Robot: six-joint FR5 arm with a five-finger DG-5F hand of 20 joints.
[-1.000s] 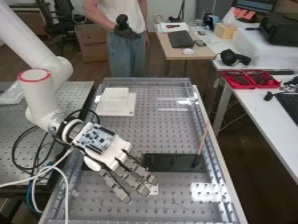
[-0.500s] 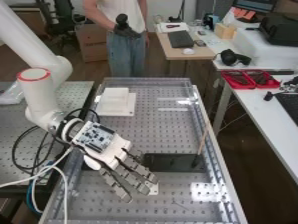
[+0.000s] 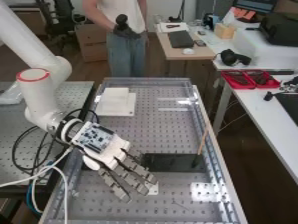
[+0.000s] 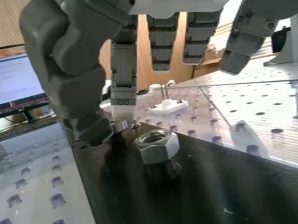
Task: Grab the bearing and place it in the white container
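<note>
Over the middle of the bench, the hand (image 3: 112, 150) reaches across the left end of a black plate (image 3: 174, 163). In the wrist view the hand (image 4: 80, 95) has its thumb bent against one finger, pinching a small shiny metal ring, the bearing (image 4: 119, 125), low over the black plate (image 4: 219, 185). The other fingers hang straight. Whether the bearing touches the plate, I cannot tell. A white container (image 3: 126, 107) sits at the far left of the bench, beyond the hand.
A hex nut (image 4: 157, 146) stands on the black plate beside the bearing. A small white block with thin pins (image 4: 167, 106) lies past the plate. A thin wooden stick (image 3: 202, 142) leans up from the plate's right end. Raised rails (image 3: 211, 145) edge the perforated bench.
</note>
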